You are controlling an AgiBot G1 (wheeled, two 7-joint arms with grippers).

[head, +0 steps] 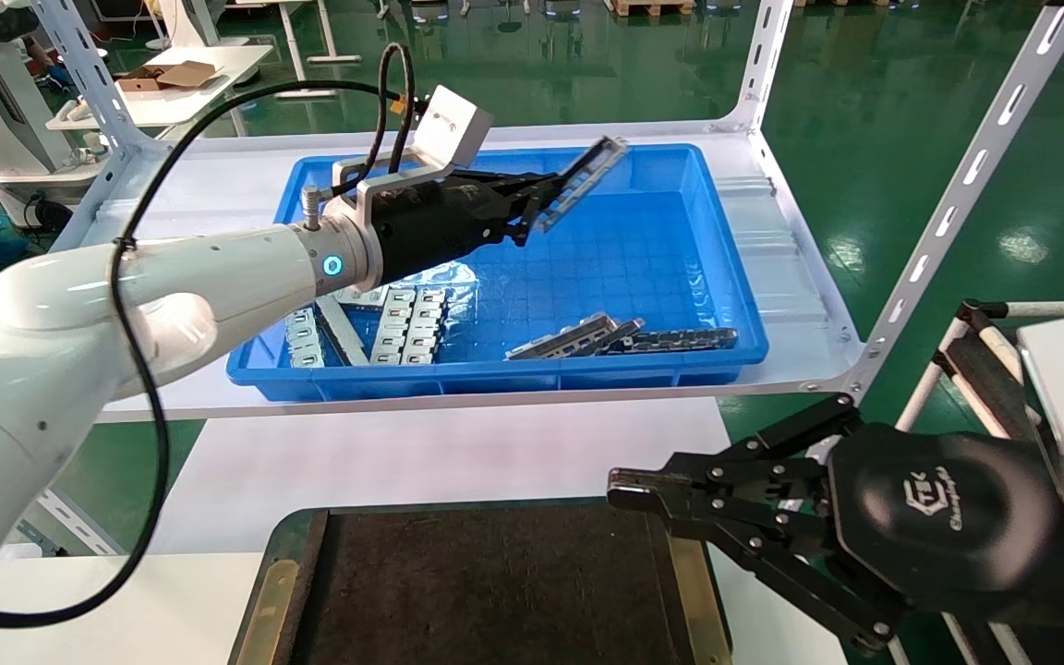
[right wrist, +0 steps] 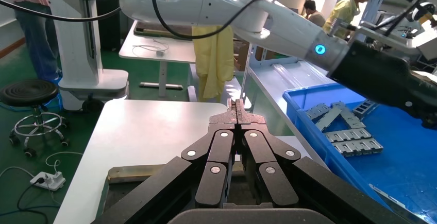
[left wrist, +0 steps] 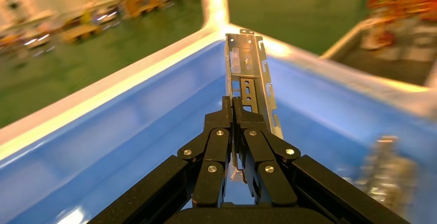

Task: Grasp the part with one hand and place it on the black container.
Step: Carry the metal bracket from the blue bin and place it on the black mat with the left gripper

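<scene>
My left gripper [head: 532, 205] is shut on the part [head: 583, 182], a slim grey channel strip with rectangular cutouts, and holds it in the air above the blue bin [head: 726, 277]. In the left wrist view the part [left wrist: 248, 77] sticks out beyond the closed fingertips of the left gripper [left wrist: 233, 100]. The black container [head: 495, 582] lies at the near edge of the lower white table, with brass strips along its sides. My right gripper [head: 620, 488] hovers shut and empty over the container's right edge; the right wrist view shows this gripper [right wrist: 236, 103] with its jaws pressed together.
The blue bin holds flat pale slotted plates [head: 407, 323] at its left, more grey strips [head: 578, 334] and a dark chain-like strip [head: 680, 339] along its front wall. White slotted shelf posts [head: 966, 185] rise at the right. A white table [right wrist: 149, 126] stretches beyond the container.
</scene>
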